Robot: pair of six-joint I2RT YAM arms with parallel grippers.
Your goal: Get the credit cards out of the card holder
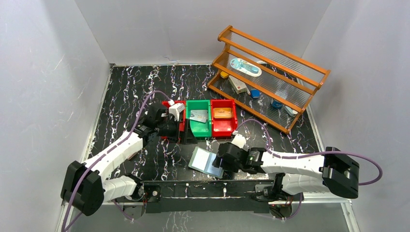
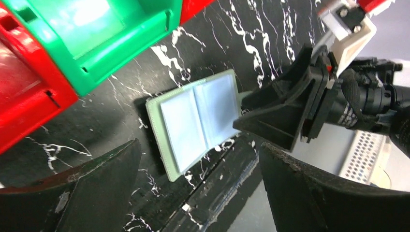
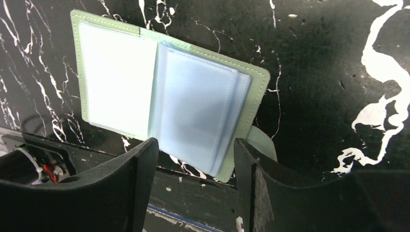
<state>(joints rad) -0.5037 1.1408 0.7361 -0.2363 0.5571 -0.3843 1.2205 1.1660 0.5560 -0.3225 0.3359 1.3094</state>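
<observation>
The sage-green card holder lies open on the black marbled table near the front edge, its pale blue sleeves up; it also shows in the left wrist view and the right wrist view. My right gripper is open, its fingers either side of the near right corner of the sleeves. My left gripper is open and empty, above the front of the bins. A silvery grey card lies in the green bin. A tan-gold card lies in the right red bin. No dark card shows.
A second red bin sits left of the green one, mostly hidden under my left wrist. A wooden rack with small items stands at the back right. White walls close in the table on three sides.
</observation>
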